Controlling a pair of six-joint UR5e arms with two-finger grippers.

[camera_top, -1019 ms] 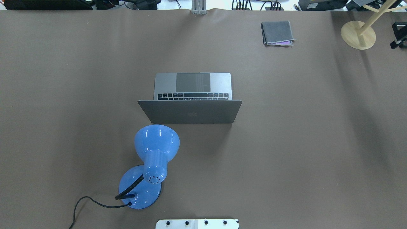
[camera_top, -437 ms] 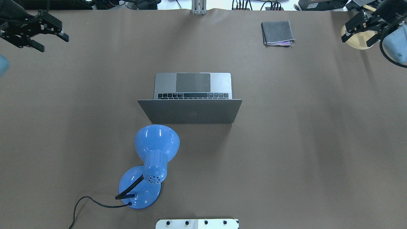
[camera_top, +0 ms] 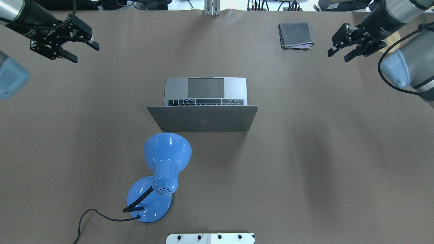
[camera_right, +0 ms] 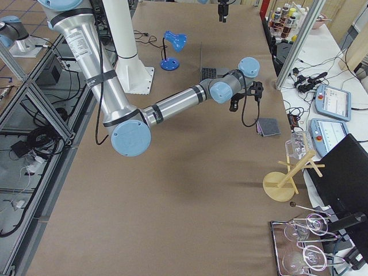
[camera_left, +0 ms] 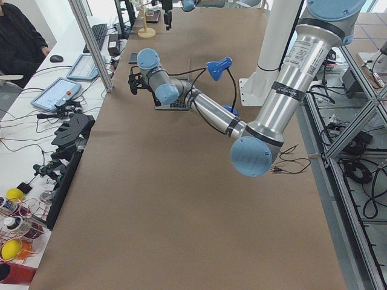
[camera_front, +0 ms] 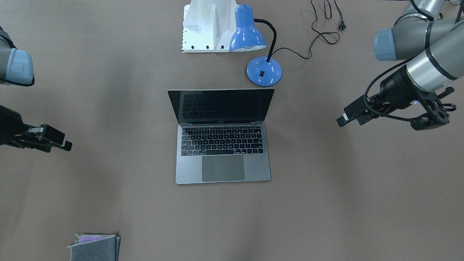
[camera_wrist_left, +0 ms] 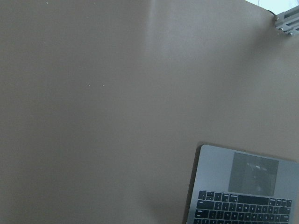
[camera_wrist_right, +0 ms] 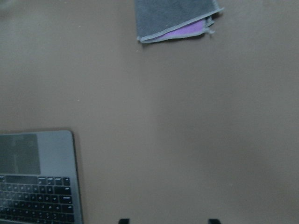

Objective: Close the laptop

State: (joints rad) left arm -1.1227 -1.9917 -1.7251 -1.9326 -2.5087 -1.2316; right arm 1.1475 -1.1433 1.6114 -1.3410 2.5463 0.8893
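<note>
**Closing laptop: both arms out wide, lid not yet touched**

No part of the closing is done. The laptop sits mid-bench with its lid raised. The dark screen faces away from the robot, and the trackpad edge is on the far side.

The left gripper hangs over the far left of the bench, jaws spread wide and empty. The right gripper hangs over the far right, also spread and empty. Both are well apart from the laptop.

As I read it, the whole job is left: bring a gripper to the lid's top edge and press the lid down flat over the keys.

Around it:
- The blue desk lamp stands on the robot's side, its shade near the back of the lid toward the left corner. I judge it crowds a left-arm approach from behind.
- The folded grey cloth lies near the right gripper and should not interfere.
</note>
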